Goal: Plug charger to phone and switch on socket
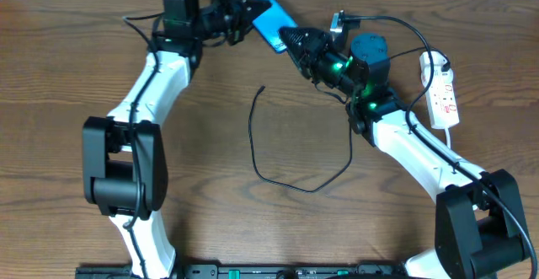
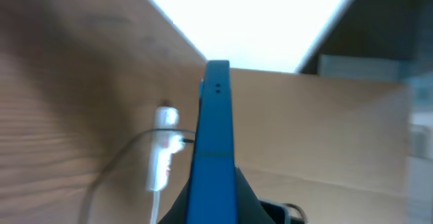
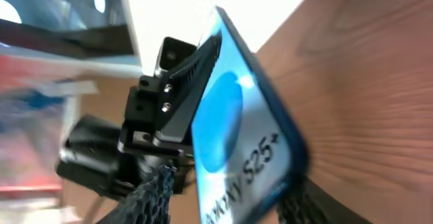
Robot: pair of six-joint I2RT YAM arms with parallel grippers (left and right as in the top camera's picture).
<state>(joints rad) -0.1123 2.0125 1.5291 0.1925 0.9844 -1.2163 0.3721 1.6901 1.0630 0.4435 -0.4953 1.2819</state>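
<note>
Phone (image 1: 269,19) is up off the table (image 1: 67,77) near the far edge, btwn my two arms. My left gripper (image 1: 246,13) is clamped across its faces. The left wrist cam shows it edge-on, rising out of my fingers. My right gripper (image 1: 290,40) straddles the phone's near end. The right wrist view has the blue screen btwn my mesh pads (image 3: 157,190), but I can't tell if they're pressing or just bracketing it. Charger (image 1: 253,140) lies loose on the wood w/ its plug tip (image 1: 263,88) free, well apart from the phone. Socket (image 1: 443,93) sits far right, untouched.

Step in hand, as I read it: settle the phone in one firm hold w/ its port end exposed. I can't make out which end has the port. To do it well:
- Left grip square on the faces, clear of both ends.
- Right lets go only once left alone is steady.
- Right then goes down for the plug tip and pinches close behind it so it doesn't flop on insertion.
</note>
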